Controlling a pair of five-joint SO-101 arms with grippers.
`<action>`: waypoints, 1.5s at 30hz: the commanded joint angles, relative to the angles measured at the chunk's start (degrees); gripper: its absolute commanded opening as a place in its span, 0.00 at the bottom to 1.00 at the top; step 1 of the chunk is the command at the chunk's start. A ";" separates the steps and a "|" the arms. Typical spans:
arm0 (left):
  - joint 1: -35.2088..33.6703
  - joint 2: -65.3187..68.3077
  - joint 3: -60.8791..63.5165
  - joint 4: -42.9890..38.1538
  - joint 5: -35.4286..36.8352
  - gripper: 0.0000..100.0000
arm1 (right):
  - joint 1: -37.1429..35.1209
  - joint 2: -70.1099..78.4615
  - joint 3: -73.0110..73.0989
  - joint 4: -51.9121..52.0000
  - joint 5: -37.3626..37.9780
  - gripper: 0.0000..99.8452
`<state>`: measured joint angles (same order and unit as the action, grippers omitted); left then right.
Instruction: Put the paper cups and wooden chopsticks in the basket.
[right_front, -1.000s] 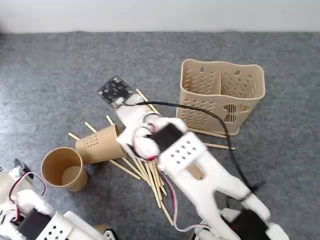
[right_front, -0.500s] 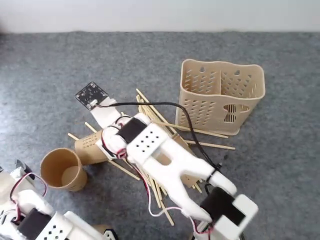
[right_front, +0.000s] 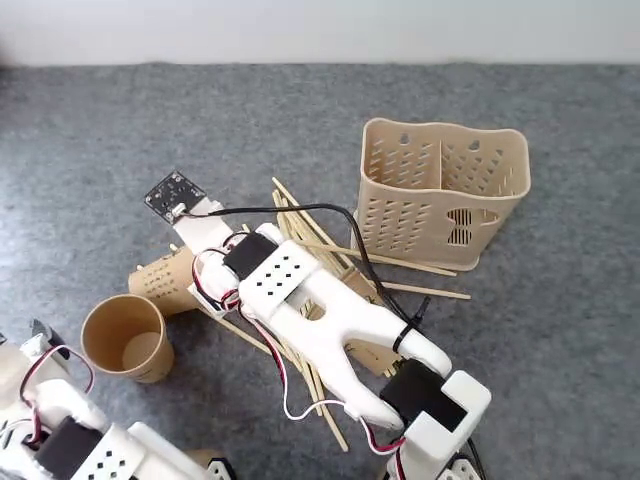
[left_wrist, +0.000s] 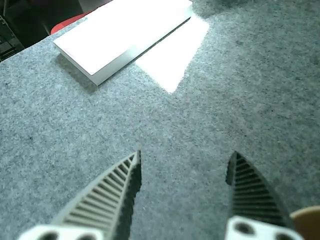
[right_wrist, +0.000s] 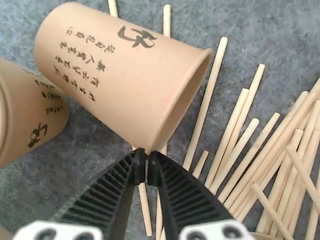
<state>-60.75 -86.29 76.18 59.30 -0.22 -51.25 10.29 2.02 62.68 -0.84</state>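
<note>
since the right hand (right_wrist: 146, 161) is clamped on the thin rim of the tipped paper cup (right_wrist: 120, 75), lying on the surface (right_wrist: 280, 30) among chopsticks (right_wrist: 235, 145), lift gently without crushing it toward the basket (right_front: 400, 215); the left hand (left_wrist: 182, 170) hangs spread apart.

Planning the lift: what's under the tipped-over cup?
At least two chopsticks pass beneath the lying paper cup, showing on either side of it. Their middle stretches, and anything else below its body, are covered.

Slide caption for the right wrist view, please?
Right gripper pinches the rim of a tipped paper cup, wooden chopsticks scattered beside it.
</note>
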 joint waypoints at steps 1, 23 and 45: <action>0.09 -0.62 -0.04 -0.26 0.44 0.26 | 0.66 -3.74 -3.78 1.80 1.32 0.01; 0.09 -0.62 0.22 -0.35 0.26 0.26 | 9.01 -24.75 -0.79 15.60 22.42 0.01; 0.09 -0.62 0.31 -0.35 0.26 0.26 | 6.46 -25.27 6.68 27.56 -7.56 0.17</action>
<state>-60.75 -86.29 76.88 59.30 -0.22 -46.33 -11.96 9.23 88.00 -12.88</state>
